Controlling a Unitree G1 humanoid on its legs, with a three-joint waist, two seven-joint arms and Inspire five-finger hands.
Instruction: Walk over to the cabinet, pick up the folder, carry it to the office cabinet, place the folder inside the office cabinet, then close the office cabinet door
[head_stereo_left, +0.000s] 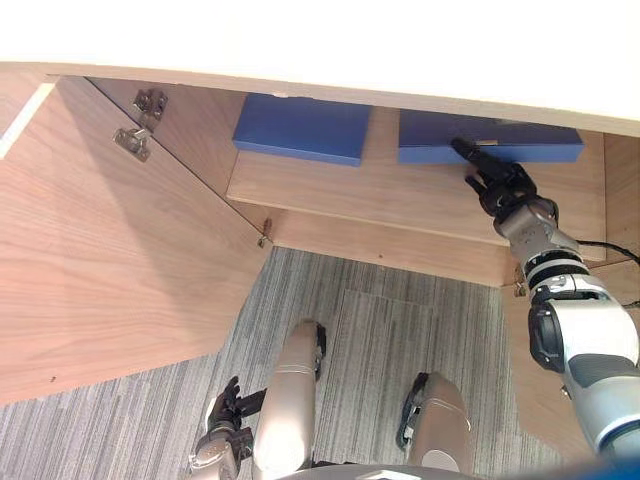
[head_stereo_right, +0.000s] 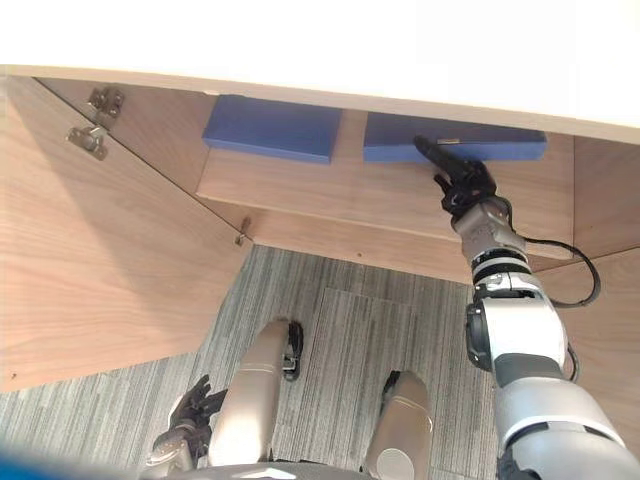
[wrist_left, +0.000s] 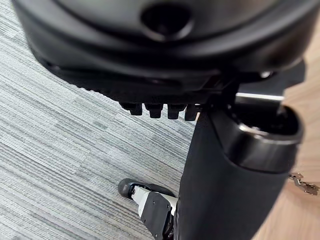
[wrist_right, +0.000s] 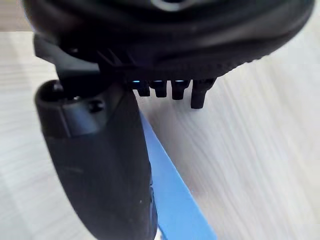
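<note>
The office cabinet (head_stereo_left: 400, 250) stands open, pale wood throughout, with a light-coloured top (head_stereo_left: 300, 40) running across the upper part of the head views. Its door (head_stereo_left: 110, 270) is swung wide on the robot's left, and two metal hinges (head_stereo_left: 133, 142) show on the inner side near the door's upper edge. Below the cabinet, the floor is a grey striped carpet (head_stereo_left: 380, 330).

Inside, a wooden shelf (head_stereo_left: 380, 195) carries two blue things lying flat and apart. The folder (head_stereo_left: 550, 145) is towards the right, its far part tucked under the cabinet top. A second blue folder (head_stereo_left: 300, 128) lies to its left, with bare shelf between them.

The right arm reaches forward into the cabinet, stretched out over the front of the shelf. The right hand (head_stereo_left: 505, 190) is at the folder's near edge with its thumb laid straight out on the blue cover. Its fingers are loosely bent above the shelf and holding nothing. In the right wrist view, the folder's blue edge runs just beside the thumb, with pale wood on either side.

The left hand (head_stereo_left: 225, 420) hangs low at the robot's left side over the carpet, well away from the cabinet — fingers slack and holding nothing.
</note>
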